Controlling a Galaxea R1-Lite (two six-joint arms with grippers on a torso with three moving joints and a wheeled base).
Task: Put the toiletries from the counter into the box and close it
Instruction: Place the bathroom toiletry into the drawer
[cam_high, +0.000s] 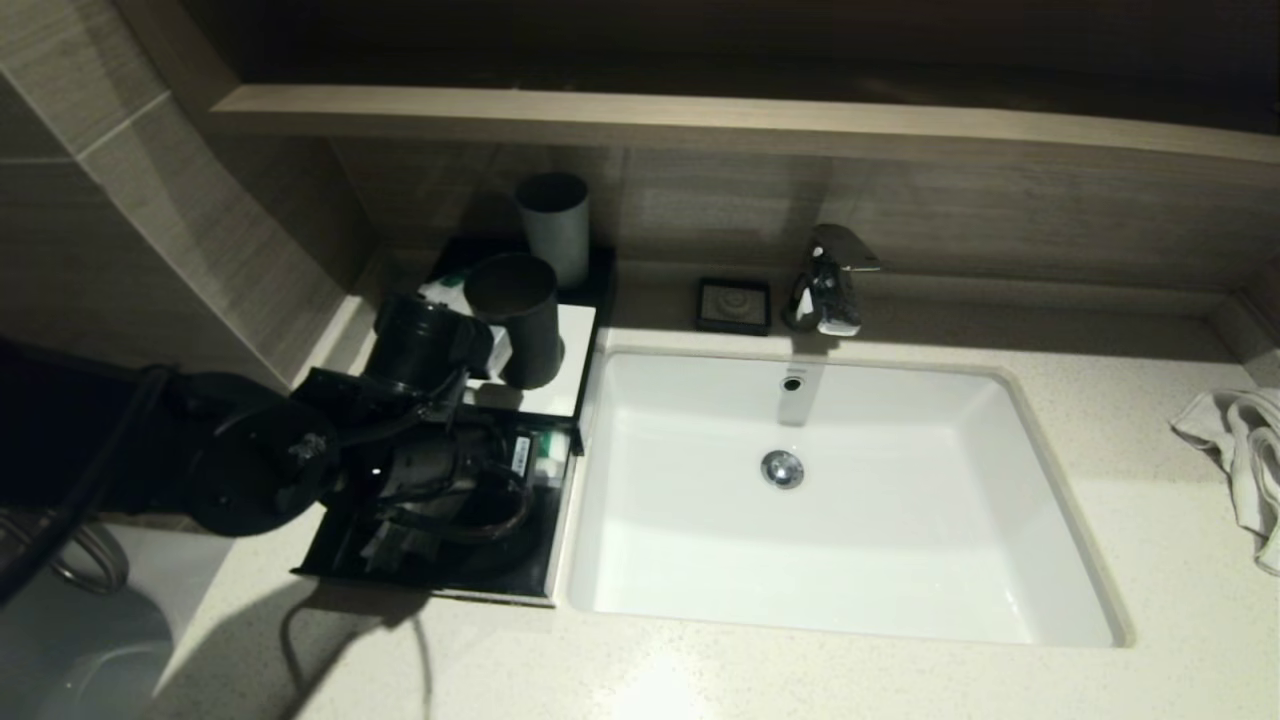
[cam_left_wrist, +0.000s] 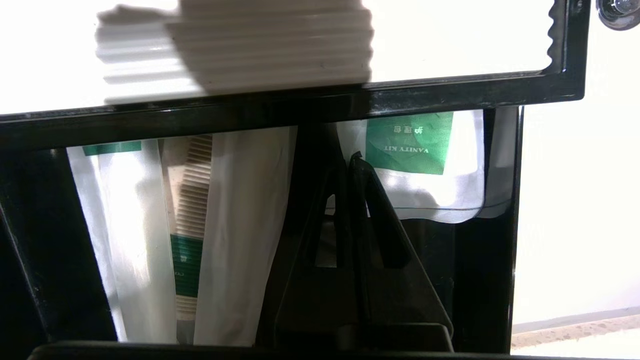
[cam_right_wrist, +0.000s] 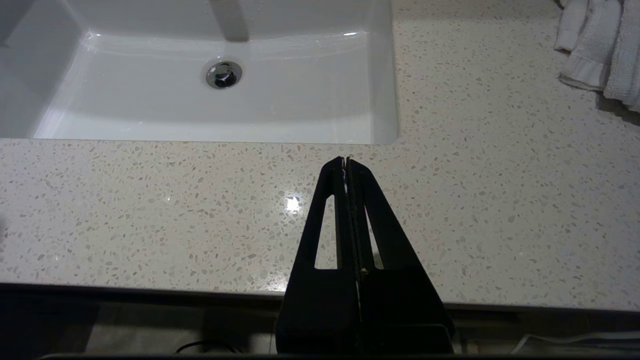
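Note:
The black box (cam_high: 548, 398) with a white top panel stands left of the sink, and its drawer (cam_high: 335, 560) is pulled out toward me. Toiletries lie in the drawer: long translucent sachets (cam_left_wrist: 135, 240) and a small squarish one with a green label (cam_left_wrist: 425, 190), which also shows in the head view (cam_high: 545, 462). My left arm (cam_high: 420, 480) hangs over the drawer. The left gripper (cam_left_wrist: 350, 162) is inside the drawer, shut, its tips right by the small sachet, with nothing seen between them. My right gripper (cam_right_wrist: 345, 161) hangs shut and empty over the counter (cam_right_wrist: 150, 210) in front of the sink.
A black cup (cam_high: 520, 320) and a grey cup (cam_high: 555, 225) stand on the box top. The white sink (cam_high: 1040, 440) fills the middle, with a faucet (cam_high: 825, 280) and a small black soap dish (cam_high: 734, 305) behind it. A white towel (cam_high: 1240, 450) lies at the far right.

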